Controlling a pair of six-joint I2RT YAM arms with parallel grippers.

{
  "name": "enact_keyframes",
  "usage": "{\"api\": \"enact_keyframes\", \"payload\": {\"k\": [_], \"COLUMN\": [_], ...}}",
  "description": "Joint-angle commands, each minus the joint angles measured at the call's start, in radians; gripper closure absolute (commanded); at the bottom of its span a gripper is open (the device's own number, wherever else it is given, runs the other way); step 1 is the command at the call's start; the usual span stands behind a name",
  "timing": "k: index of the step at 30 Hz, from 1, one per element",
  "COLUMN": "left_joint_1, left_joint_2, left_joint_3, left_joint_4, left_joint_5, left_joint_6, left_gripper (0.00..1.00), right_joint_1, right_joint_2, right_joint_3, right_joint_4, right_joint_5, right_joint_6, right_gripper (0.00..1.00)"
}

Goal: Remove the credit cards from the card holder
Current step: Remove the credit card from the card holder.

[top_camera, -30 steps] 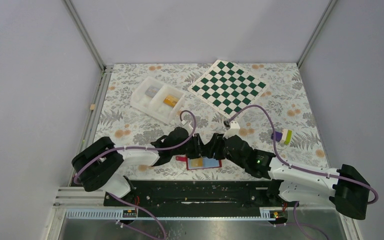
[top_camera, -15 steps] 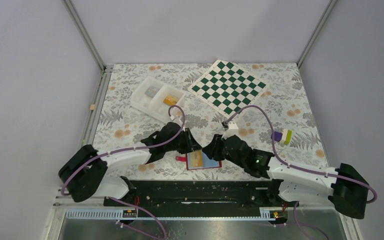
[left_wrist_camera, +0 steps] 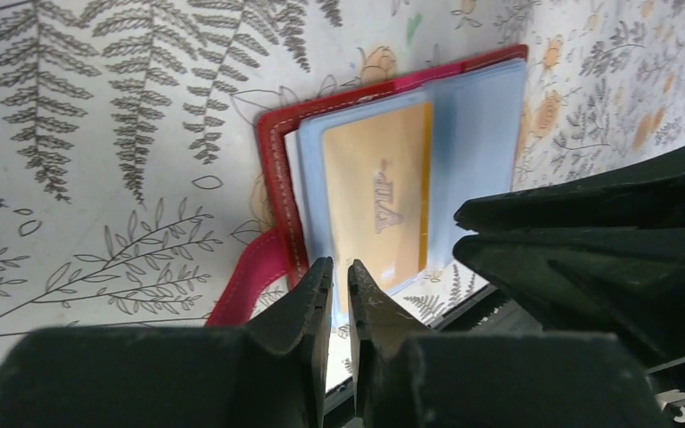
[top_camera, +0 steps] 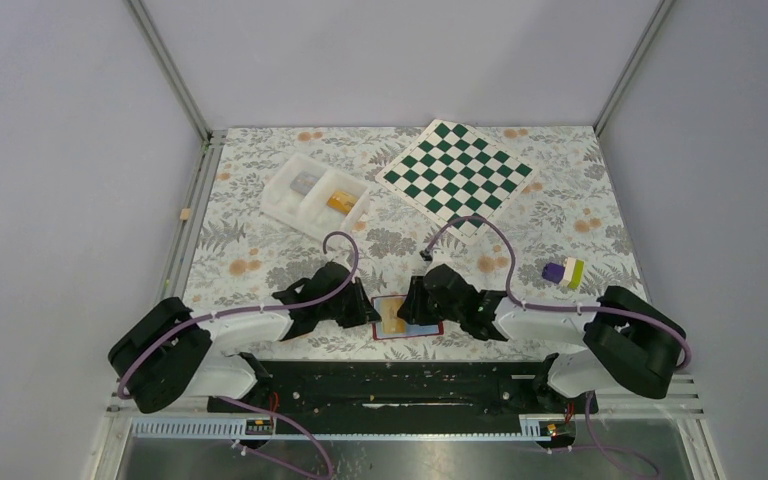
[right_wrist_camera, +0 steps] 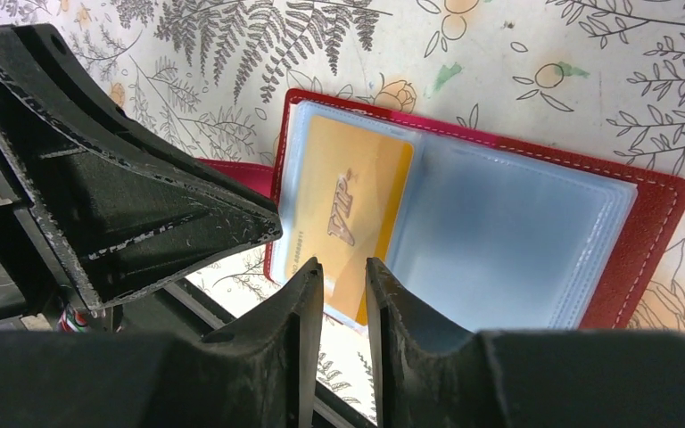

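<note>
Top view: left pincer (top_camera: 368,312) and right pincer (top_camera: 407,305) point at each other low over the floral-print table (top_camera: 260,260). The flat red folding card holder (top_camera: 400,331) lies open between their tips, with an orange-yellow credit card (top_camera: 393,319) showing in it. Well beyond both pincers are a white two-compartment plastic tray (top_camera: 285,205) and a green-and-white checkered board (top_camera: 457,172).

Left wrist view: the fingers are almost pressed together, leaving a thin slit. Cannot tell if they pinch anything. The card sits just ahead of the tips in a pale blue sleeve, and the red tab (left_wrist_camera: 250,276) is left of the tips.

Right wrist view: the fingers are slightly spread. The card's near end shows through the gap, and the empty blue sleeves (right_wrist_camera: 499,241) lie ahead to the right.
</note>
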Motion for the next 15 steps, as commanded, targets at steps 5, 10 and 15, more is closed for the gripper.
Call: {"api": "enact_keyframes", "payload": {"k": [5, 10, 15], "left_joint_1": [0.011, 0.014, 0.016], "left_joint_2": [0.033, 0.047, 0.066], "left_joint_3": [-0.028, -0.029, -0.028], "left_joint_4": [0.049, 0.049, 0.053], "left_joint_5": [-0.016, -0.016, -0.007], "left_joint_6": [0.003, -0.002, -0.010], "left_gripper": [0.88, 0.89, 0.88], "right_joint_1": [-0.033, -0.034, -0.034], "right_joint_2": [0.059, 0.087, 0.105], "right_joint_3": [0.026, 0.027, 0.030], "right_joint_4": [0.061, 0.062, 0.065], "right_joint_5": [-0.038, -0.034, -0.031], "right_joint_6": [-0.021, -0.024, -0.020], "right_gripper": [0.69, 0.67, 0.66]}}
